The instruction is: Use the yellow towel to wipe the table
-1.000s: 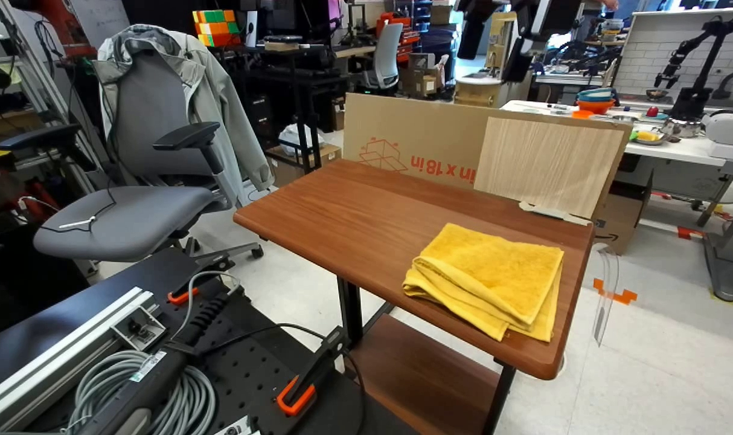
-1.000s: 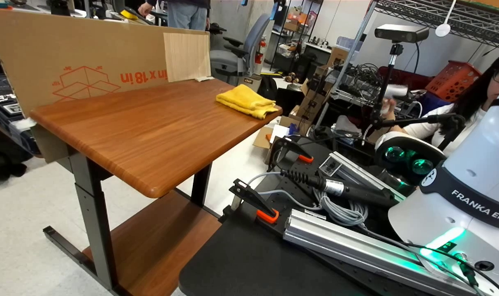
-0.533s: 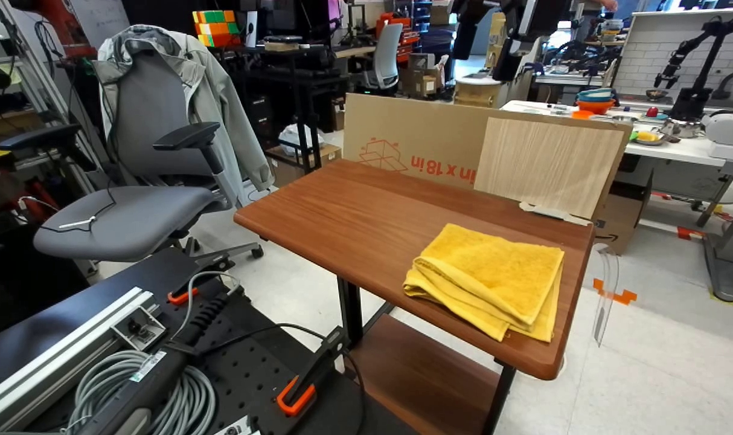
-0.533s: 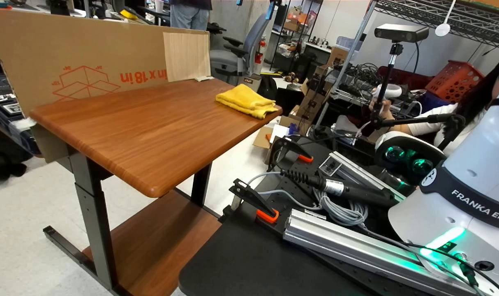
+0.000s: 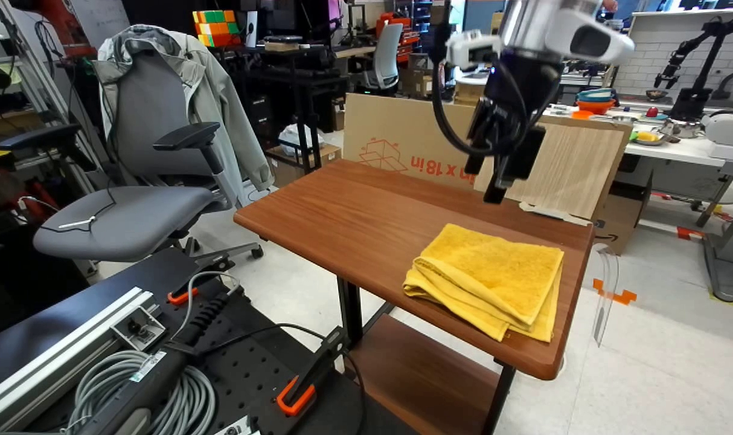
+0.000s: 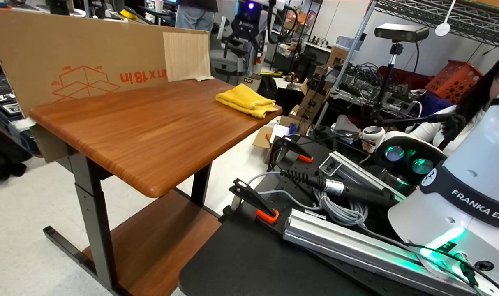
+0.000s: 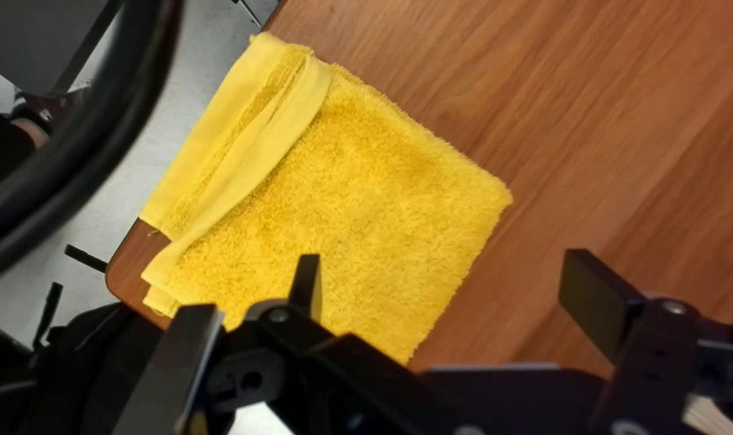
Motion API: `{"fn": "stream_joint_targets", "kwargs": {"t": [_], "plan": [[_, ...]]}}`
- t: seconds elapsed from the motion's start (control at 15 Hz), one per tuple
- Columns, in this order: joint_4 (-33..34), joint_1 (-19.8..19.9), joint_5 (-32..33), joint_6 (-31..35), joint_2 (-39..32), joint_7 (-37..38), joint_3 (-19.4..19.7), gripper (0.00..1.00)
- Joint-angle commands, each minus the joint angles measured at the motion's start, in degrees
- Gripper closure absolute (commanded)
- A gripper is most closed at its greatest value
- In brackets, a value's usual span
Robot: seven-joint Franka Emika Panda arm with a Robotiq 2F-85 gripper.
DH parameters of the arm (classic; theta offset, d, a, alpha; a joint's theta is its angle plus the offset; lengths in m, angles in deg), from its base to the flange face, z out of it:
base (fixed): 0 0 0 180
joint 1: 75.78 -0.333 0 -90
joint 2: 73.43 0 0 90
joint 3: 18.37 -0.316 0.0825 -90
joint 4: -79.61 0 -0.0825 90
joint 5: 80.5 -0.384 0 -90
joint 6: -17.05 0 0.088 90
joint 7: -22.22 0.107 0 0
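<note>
The black two-fingered end effector stood wide; the wrist view cut off its base, and one finger and its linkage covered part of the folded bright yellow terry towel. The towel lay near a corner of the rectangular reddish-brown wood-grain bench. A thick black cable blurred across the wrist view. In an exterior view the end effector hid part of an upright pale plywood board; in an exterior view its fingers were hard to make out before a grey office chair.

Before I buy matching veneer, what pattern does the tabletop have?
The tabletop has reddish-brown wood grain with darker streaks, clearest in the wrist view.
</note>
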Motion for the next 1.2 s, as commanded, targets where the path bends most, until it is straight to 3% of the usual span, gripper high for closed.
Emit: {"fn": "stream_joint_targets", "kwargs": {"t": [0.0,0.33,0.4,0.67,1.13], "plan": [[8.3,0.68,0.31,-1.85,-10.63,4.56,1.4,0.0],[11.44,1.37,1.03,-0.84,-18.42,6.62,3.59,0.0],[8.24,1.02,0.06,-0.23,-15.52,5.24,2.69,0.0],[7.45,1.33,-0.71,1.8,-15.02,4.98,2.6,0.0],[12.69,4.8,-7.48,8.02,-20.91,7.34,0.74,0.0]]}}
